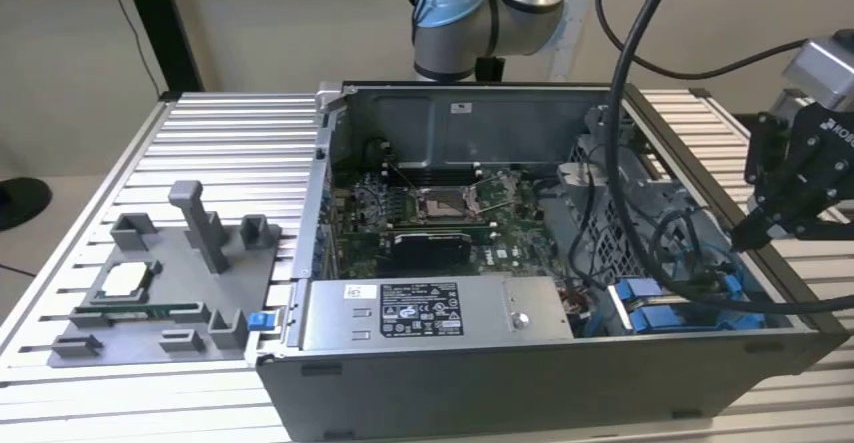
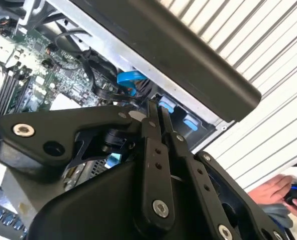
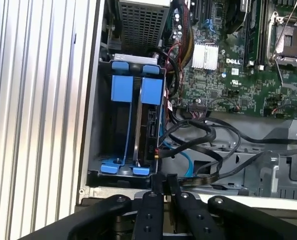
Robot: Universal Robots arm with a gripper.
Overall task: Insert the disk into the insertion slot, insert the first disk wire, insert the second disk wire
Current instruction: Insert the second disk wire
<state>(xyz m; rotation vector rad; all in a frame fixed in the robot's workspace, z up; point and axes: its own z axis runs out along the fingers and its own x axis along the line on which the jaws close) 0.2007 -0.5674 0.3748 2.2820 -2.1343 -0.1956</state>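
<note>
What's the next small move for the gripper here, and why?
Probably lower the gripper toward the loose black cables beside the disk. The disk already sits in the insertion slot between its blue rails, black cables run up to its edge, and the shut gripper hangs above the case edge.

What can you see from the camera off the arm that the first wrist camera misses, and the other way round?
The exterior view takes in the whole computer case, the silver power-supply box, a grey fixture plate on the slatted table, and the robot arm behind. The first wrist view looks straight down into the insertion slot, where the disk stands on edge between blue tabs, with black cables beside it. Both share the green motherboard, the blue rails and the black claw, its fingers together.
</note>
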